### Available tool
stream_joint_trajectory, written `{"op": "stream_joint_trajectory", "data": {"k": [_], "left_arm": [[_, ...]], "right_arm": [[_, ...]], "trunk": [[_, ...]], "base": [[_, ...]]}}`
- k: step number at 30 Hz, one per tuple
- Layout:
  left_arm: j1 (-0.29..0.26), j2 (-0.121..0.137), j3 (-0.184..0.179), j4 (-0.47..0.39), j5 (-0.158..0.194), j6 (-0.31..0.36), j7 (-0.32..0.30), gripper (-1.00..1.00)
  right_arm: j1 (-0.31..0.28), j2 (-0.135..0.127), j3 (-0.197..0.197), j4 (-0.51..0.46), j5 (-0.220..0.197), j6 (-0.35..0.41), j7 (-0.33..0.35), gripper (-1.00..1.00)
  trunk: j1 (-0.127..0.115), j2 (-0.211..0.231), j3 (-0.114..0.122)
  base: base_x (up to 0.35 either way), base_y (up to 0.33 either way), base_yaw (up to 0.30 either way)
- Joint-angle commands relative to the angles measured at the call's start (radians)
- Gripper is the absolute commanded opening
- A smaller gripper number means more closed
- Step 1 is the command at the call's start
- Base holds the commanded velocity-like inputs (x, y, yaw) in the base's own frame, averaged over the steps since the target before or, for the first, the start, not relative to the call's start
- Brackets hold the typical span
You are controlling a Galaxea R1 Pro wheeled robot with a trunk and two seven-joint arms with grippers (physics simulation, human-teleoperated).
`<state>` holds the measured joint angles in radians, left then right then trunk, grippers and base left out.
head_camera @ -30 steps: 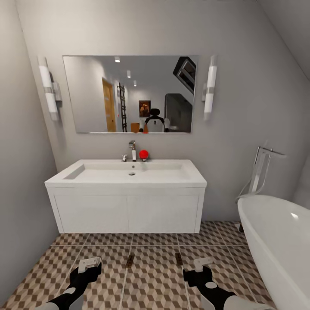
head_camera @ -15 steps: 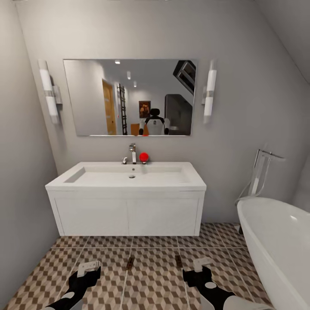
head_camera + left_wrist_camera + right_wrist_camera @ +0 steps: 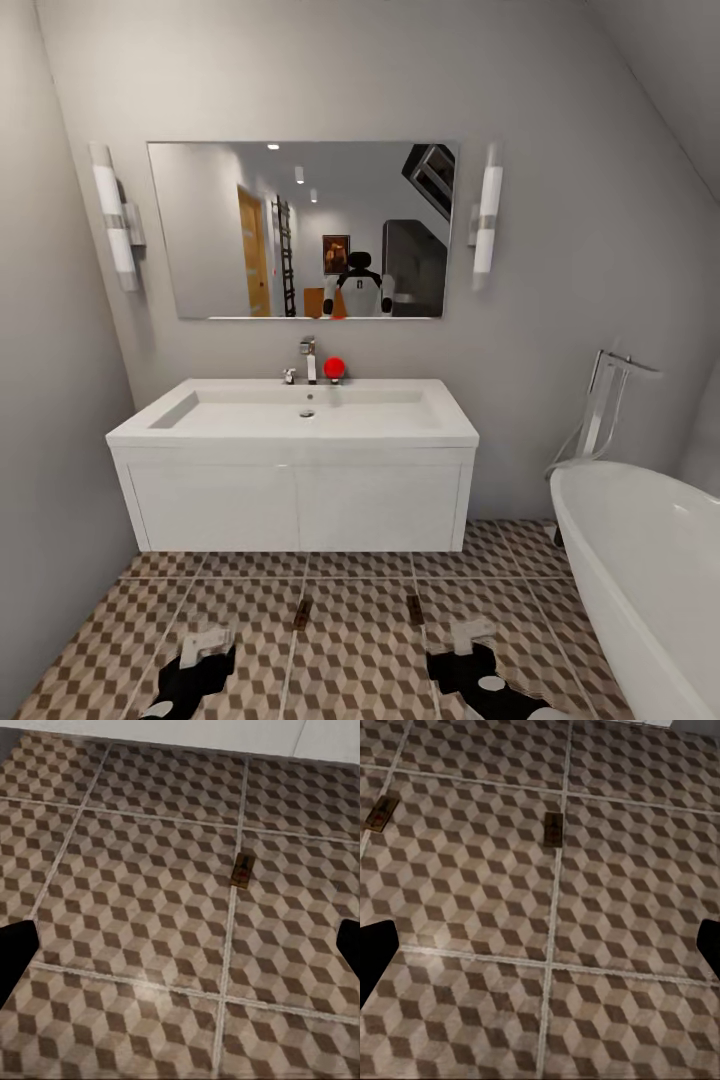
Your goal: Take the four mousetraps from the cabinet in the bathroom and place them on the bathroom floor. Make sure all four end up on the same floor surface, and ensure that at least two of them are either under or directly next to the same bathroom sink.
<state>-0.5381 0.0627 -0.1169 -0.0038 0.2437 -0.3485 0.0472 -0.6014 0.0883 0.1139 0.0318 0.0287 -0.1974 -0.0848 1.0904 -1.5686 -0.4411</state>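
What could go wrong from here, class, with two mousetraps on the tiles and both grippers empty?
1. The two mousetraps, one and the other, lie on the bathroom floor just ahead of the robot; driving forward could knock them.
2. They blend into the patterned tiles, so they are easily overlooked.
3. They lie in front of the sink, not under it; "next to" might be judged unmet.

Two mousetraps [image 3: 302,614] on bathroom floor [image 3: 360,660]

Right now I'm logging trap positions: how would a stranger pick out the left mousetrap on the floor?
Find the white vanity sink, then look down at the patterned bathroom floor in front of it. Two mousetraps lie there; the left mousetrap lies nearer the left gripper, the other mousetrap towards the bathtub.
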Motion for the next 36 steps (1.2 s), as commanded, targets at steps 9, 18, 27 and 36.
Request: {"op": "stream_joint_trajectory", "data": {"k": [9, 18, 27, 36], "left_arm": [[0.051, 0.003, -0.009, -0.002, 0.005, 0.048, 0.006, 1.00], [0.076, 0.003, -0.010, -0.004, 0.000, 0.098, 0.012, 1.00], [0.076, 0.003, -0.010, -0.004, 0.001, 0.149, 0.013, 1.00], [0.076, 0.003, -0.009, -0.003, 0.005, 0.169, 0.012, 1.00]], "right_arm": [[0.050, -0.007, 0.009, 0.000, 0.010, 0.011, -0.002, 1.00], [0.101, -0.008, 0.010, -0.001, 0.013, 0.017, 0.001, 1.00], [0.152, -0.008, 0.010, -0.001, 0.013, 0.018, 0.001, 1.00], [0.203, -0.008, 0.010, -0.001, 0.013, 0.019, 0.000, 1.00]], "trunk": [[0.000, -0.001, -0.001], [0.000, -0.001, -0.001], [0.000, -0.001, -0.001], [0.000, -0.001, -0.001]], "base": [[0.000, 0.000, 0.000], [0.000, 0.000, 0.000], [-0.100, 0.000, 0.000], [-0.296, 0.000, 0.000]]}}
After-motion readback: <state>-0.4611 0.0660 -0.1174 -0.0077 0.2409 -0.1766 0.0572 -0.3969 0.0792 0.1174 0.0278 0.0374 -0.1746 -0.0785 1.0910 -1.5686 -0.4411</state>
